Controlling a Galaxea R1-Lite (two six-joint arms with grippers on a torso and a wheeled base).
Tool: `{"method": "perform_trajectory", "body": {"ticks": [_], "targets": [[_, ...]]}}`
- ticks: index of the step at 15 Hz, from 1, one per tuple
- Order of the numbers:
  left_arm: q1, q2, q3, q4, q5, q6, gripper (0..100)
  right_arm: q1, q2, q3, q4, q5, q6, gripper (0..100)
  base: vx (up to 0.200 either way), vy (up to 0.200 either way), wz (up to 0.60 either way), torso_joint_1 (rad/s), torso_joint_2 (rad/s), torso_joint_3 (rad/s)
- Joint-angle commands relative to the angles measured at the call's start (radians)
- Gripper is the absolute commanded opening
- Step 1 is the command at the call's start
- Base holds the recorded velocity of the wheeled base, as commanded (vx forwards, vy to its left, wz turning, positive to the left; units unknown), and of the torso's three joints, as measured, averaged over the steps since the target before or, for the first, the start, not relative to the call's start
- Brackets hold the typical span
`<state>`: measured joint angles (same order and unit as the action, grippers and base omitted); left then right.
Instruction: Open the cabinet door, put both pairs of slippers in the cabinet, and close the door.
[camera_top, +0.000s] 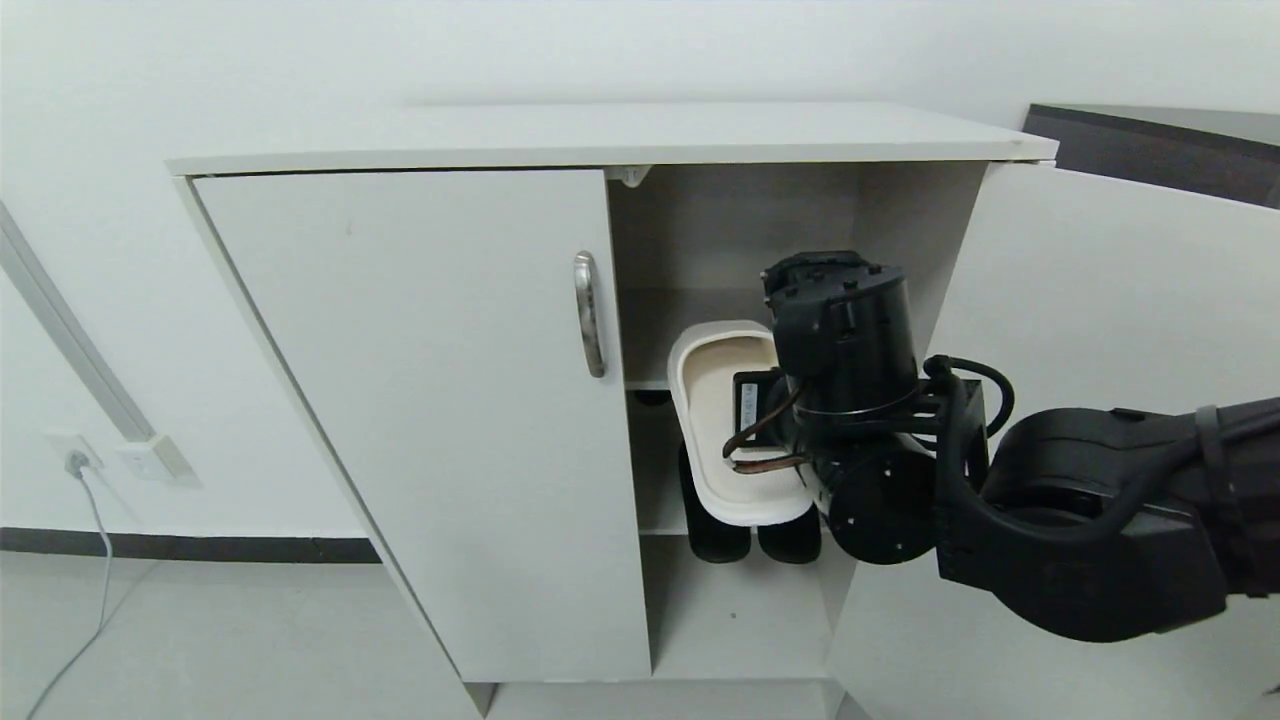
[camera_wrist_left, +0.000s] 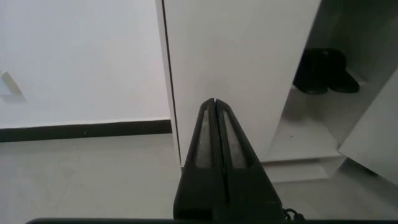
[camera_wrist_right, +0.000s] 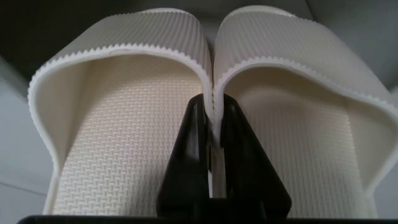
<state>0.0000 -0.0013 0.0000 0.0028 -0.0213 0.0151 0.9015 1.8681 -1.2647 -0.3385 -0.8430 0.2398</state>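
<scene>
The white cabinet (camera_top: 420, 420) has its right door (camera_top: 1080, 400) swung open and its left door shut. My right gripper (camera_wrist_right: 212, 112) is shut on the inner straps of a cream pair of slippers (camera_wrist_right: 124, 124), held side by side. In the head view that cream pair (camera_top: 715, 420) sits at the opening, level with the middle shelf, with my right arm in front of it. A black pair of slippers (camera_top: 750, 535) rests on a lower shelf, its heels overhanging; the left wrist view shows the black pair (camera_wrist_left: 324, 71) too. My left gripper (camera_wrist_left: 214, 109) is shut on nothing, low in front of the closed door.
The closed left door carries a metal handle (camera_top: 590, 315). A wall socket and cable (camera_top: 80, 465) lie at the far left. Grey floor (camera_wrist_left: 81, 174) spreads in front of the cabinet. A dark surface (camera_top: 1160, 145) stands behind at the right.
</scene>
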Motion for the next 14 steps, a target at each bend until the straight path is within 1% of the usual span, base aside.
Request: {"method": "perform_trajectory", "body": {"ticks": [1, 4, 7, 11, 14], "targets": [[0.000, 0.001, 0.000, 0.000, 0.000, 0.000, 0, -0.012, 0.011, -0.010, -0.005, 0.007, -0.002, 0, 0.000, 0.000, 0.00, 0.000, 0.00, 0.000], [0.000, 0.001, 0.000, -0.001, 0.000, -0.001, 0, -0.041, 0.034, -0.055, -0.010, 0.032, -0.013, 0, 0.000, 0.000, 0.00, 0.000, 0.00, 0.000], [0.000, 0.001, 0.000, 0.000, 0.000, -0.001, 0, -0.061, 0.048, -0.085, -0.010, 0.102, -0.054, 0, 0.000, 0.000, 0.00, 0.000, 0.00, 0.000], [0.000, 0.001, 0.000, 0.000, 0.001, -0.003, 0, -0.098, 0.115, -0.163, -0.010, 0.114, -0.077, 0, 0.000, 0.000, 0.00, 0.000, 0.00, 0.000], [0.000, 0.001, 0.000, -0.001, 0.001, -0.004, 0, -0.150, 0.201, -0.257, -0.008, 0.119, -0.077, 0, 0.000, 0.000, 0.00, 0.000, 0.00, 0.000]]}}
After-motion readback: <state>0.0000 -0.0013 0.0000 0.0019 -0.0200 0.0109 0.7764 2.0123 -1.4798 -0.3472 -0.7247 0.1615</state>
